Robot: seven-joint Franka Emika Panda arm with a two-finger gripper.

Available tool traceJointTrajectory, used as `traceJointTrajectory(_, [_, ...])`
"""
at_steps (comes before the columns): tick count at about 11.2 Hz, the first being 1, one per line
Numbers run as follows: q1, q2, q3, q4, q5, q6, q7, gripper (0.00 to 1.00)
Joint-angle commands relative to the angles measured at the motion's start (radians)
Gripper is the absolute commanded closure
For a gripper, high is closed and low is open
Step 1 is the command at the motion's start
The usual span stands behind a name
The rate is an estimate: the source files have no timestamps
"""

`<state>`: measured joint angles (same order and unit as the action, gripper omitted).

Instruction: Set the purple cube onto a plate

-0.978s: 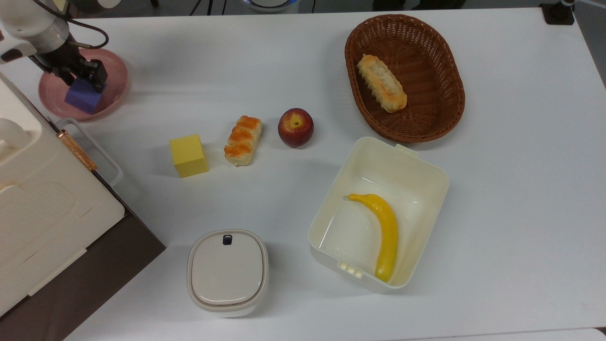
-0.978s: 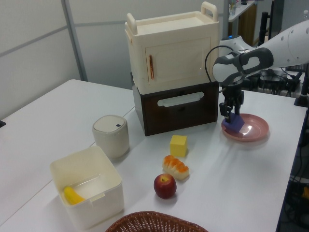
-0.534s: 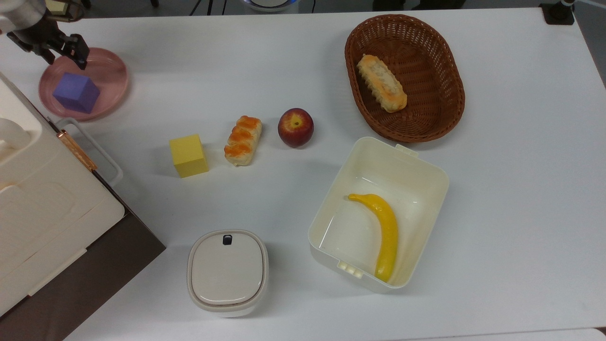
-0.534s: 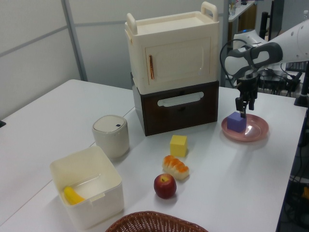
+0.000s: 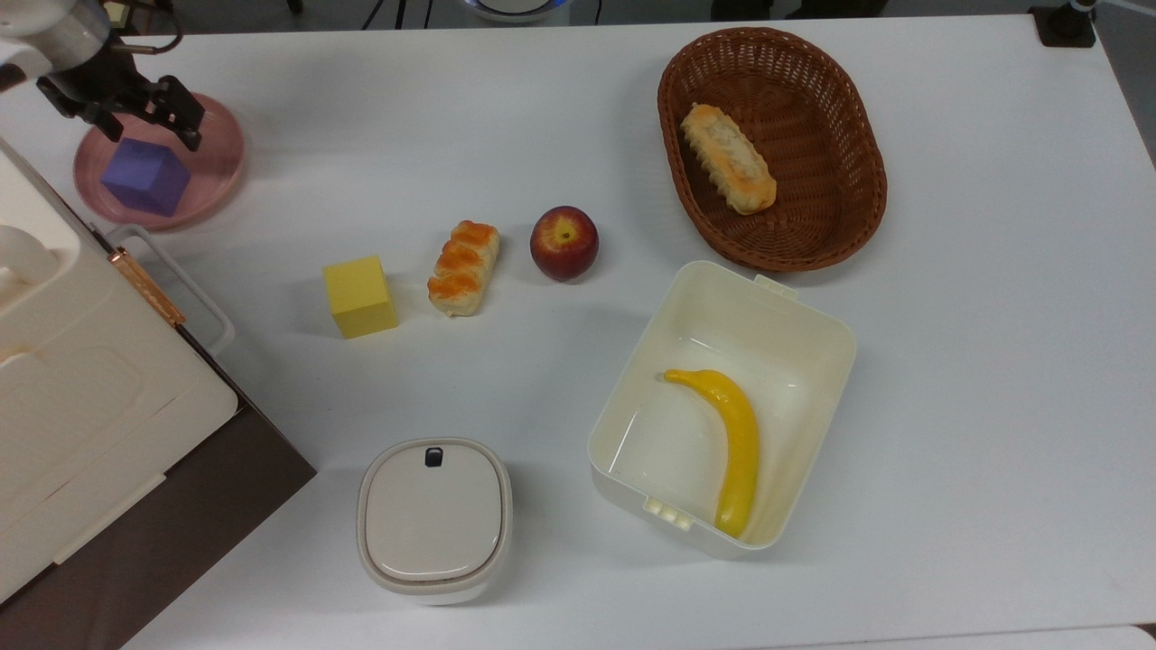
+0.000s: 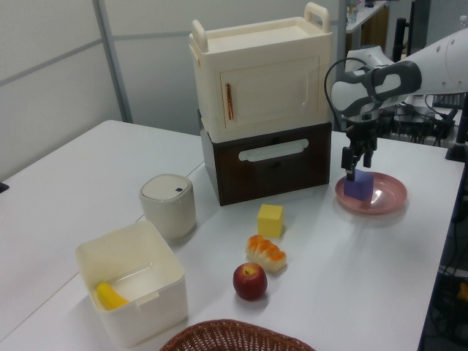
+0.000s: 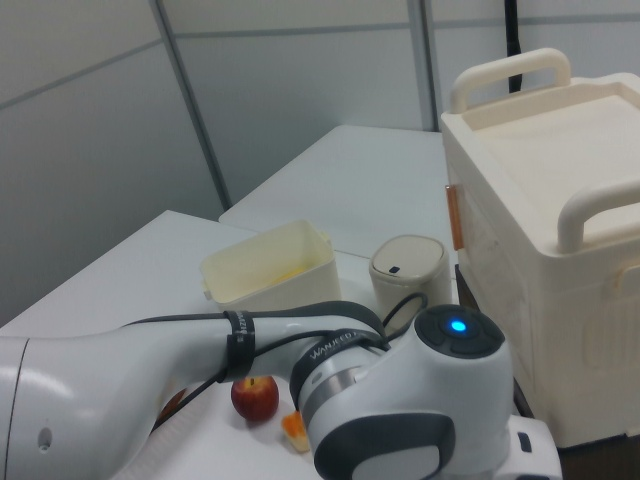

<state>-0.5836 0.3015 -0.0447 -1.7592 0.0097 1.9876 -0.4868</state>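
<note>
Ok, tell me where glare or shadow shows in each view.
Top view: soft shadows fall beside the yellow cube and the apple, and the open pincer hangs over the plate. Left view: a bright sheen lies on the plate's surface beside the purple cube. Right view: the arm's blue light glows, and the arm blocks the foreground.

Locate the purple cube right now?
The purple cube sits on the pink plate at the top view's upper left, beside the cream cabinet, with the open gripper just above it.
</note>
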Motion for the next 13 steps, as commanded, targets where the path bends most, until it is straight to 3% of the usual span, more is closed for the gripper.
traceJointTrajectory(1, [0.051, -0.039, -0.004, -0.029, 0.021, -0.05, 0.04, 0.0])
traceJointTrajectory(6, [0.16, -0.054, -0.004, -0.029, 0.019, -0.05, 0.215, 0.0])
traceJointTrajectory(11, [0.384, -0.119, -0.004, -0.025, 0.015, -0.079, 0.495, 0.0])
traceJointTrajectory(13, [0.477, -0.136, -0.006, 0.027, 0.007, -0.151, 0.562, 0.0])
